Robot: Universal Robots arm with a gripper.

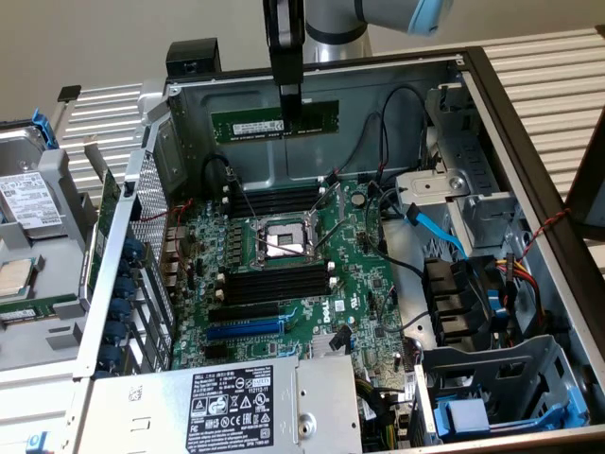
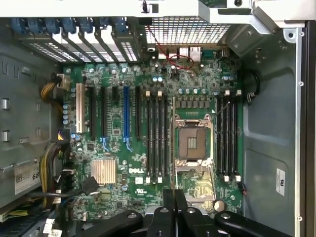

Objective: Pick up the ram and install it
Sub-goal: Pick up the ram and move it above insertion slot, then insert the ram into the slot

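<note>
Above the open grey sheet-metal computer case [image 1: 529,142], close to its far wall in the exterior view, the black two-finger gripper [image 1: 291,112] hangs with its jaws pinched almost together on the ram [image 1: 248,126] — a long, thin, dark green memory stick with black chips and a small white label. The stick is level and broadside to the exterior camera. It is gripped at its upper edge, slightly off-centre toward the exterior view's right, and is well apart from the green printed motherboard [image 1: 312,274] below. The wrist view looks straight down past the gripper [image 2: 174,210] onto the board. Two banks of long black memory slots [image 2: 157,138] flank the square metal processor socket [image 2: 191,143], and a long blue expansion slot [image 2: 126,118] lies further off. All the slots look bare, though I cannot tell whether their end latches are open. Risks as judged: the hold is narrow and off-centre, so if one end meets a slot first the stick could pivot or slip between the fingers. The slots sit tight side by side — a small lateral error puts the stick on a slot wall or in the neighbouring channel. Closed latches or a reversed notch would block seating, and pressing on could stress the board. Loose black cables [image 1: 378,142] hang near the far bank and could snag.
</note>
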